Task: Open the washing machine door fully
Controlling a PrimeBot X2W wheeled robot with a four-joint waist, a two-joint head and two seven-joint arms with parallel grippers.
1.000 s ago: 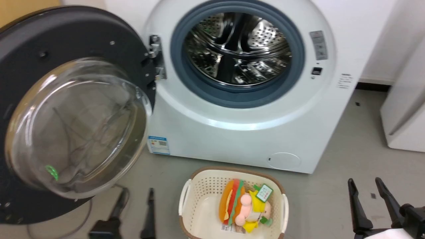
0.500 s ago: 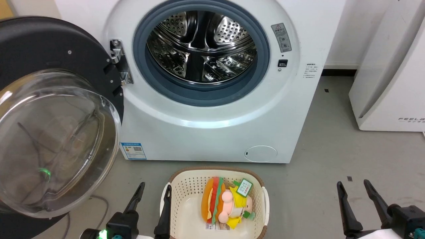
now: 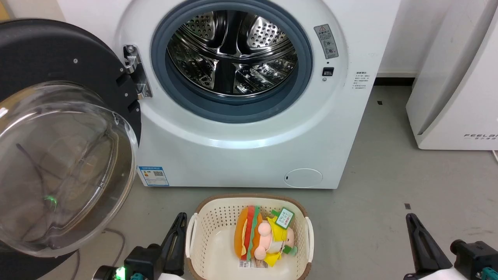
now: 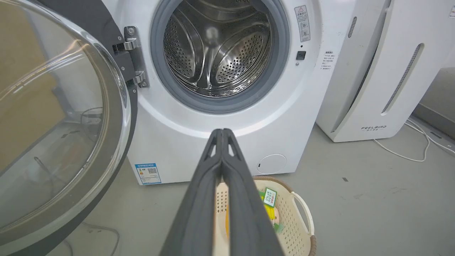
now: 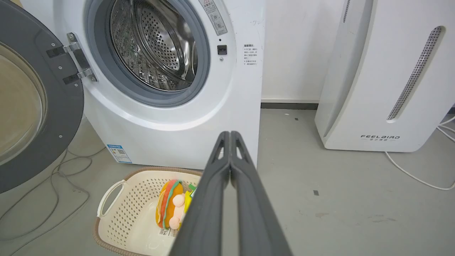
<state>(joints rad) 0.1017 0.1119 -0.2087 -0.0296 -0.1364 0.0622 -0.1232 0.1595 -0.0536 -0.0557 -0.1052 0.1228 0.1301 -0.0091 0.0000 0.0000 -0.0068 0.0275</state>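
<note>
Black and glossy, with a bulging clear glass bowl (image 3: 58, 175) at centre: the washing machine door (image 3: 46, 50) hangs swung out to the left of the washing machine (image 3: 241, 155) on its metal hinge (image 3: 134, 76). Its inner face is toward us and the steel drum (image 3: 233, 50) is bared. We judge it heavy, rigid, and free to turn only about that hinge. The glass looks smooth, slippery and breakable, so it is no place to press hard. We would take the black rim on the edge far from the hinge, pushed or hooked rather than pinched. Left gripper (image 4: 222, 131): fingers pressed together on nothing, low beside the basket (image 3: 193, 233), apart from the door. Right gripper (image 5: 227, 133): likewise closed and empty, well apart at the right. We reckon the door at or near full swing.
</note>
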